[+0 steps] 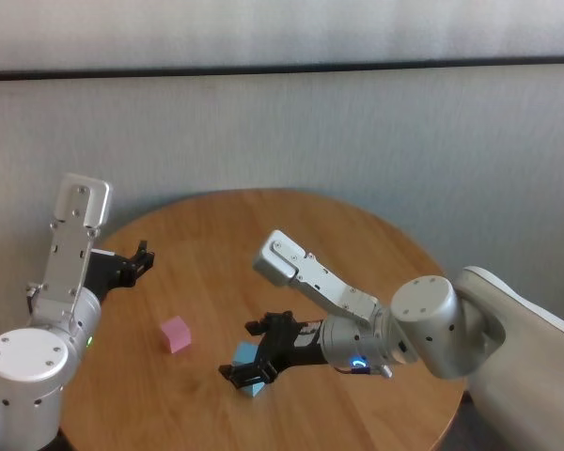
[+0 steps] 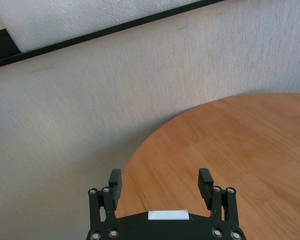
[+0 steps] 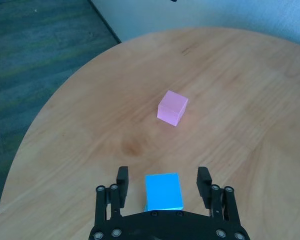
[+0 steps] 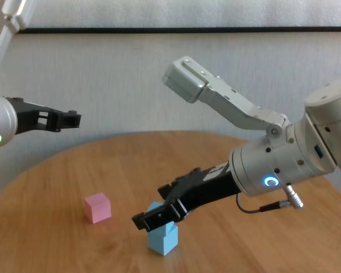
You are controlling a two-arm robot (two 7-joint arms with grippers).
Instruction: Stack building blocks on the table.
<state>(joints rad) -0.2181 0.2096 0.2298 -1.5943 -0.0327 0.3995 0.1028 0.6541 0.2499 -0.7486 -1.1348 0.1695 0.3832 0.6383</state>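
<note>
Two light blue blocks stand stacked on the round wooden table (image 1: 263,235): the upper blue block (image 3: 163,191) sits on the lower blue block (image 4: 162,240), slightly turned. My right gripper (image 3: 163,177) is open, with a finger on each side of the upper block (image 4: 154,212) and a gap at both sides. The pink block (image 1: 176,334) sits alone on the table to the left of the stack; it also shows in the right wrist view (image 3: 172,107) and the chest view (image 4: 97,207). My left gripper (image 2: 160,182) is open and empty, held above the table's left rim (image 1: 143,256).
A pale wall (image 1: 357,122) runs behind the table. The table's far edge (image 2: 155,135) curves close under the left gripper. Dark carpet (image 3: 35,55) lies beyond the rim. Bare wood (image 3: 90,140) lies around the pink block.
</note>
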